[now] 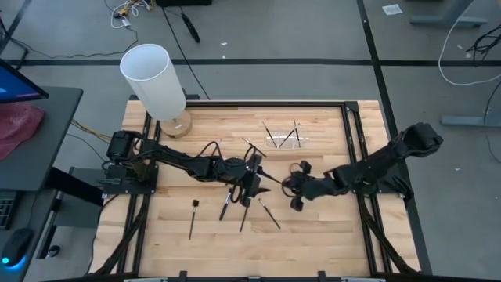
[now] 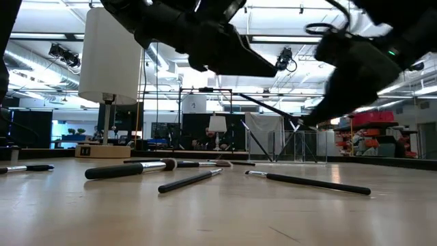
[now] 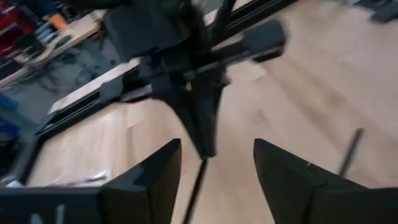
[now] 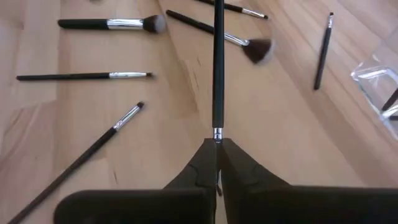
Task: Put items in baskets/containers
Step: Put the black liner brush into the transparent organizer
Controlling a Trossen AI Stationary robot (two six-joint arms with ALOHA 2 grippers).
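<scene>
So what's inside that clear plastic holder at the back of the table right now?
The clear holder already has a few thin brushes leaning crosswise in it, seen from above. Their exact number and whether they reach its bottom cannot be told. The right gripper is shut on another brush.

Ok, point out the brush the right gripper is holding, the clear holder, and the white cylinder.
held brush [image 4: 218, 68], right wrist view, middle of its dark handle.
clear holder [image 1: 283, 138], high view, its transparent body.
white cylinder [image 1: 154, 81], high view, its side wall.

light: bright, even, from ceiling lamps [image 2: 61, 55] | shadows: soft, faint on table [image 1: 313, 235] | blur: left wrist view smeared; low view foreground soft
</scene>
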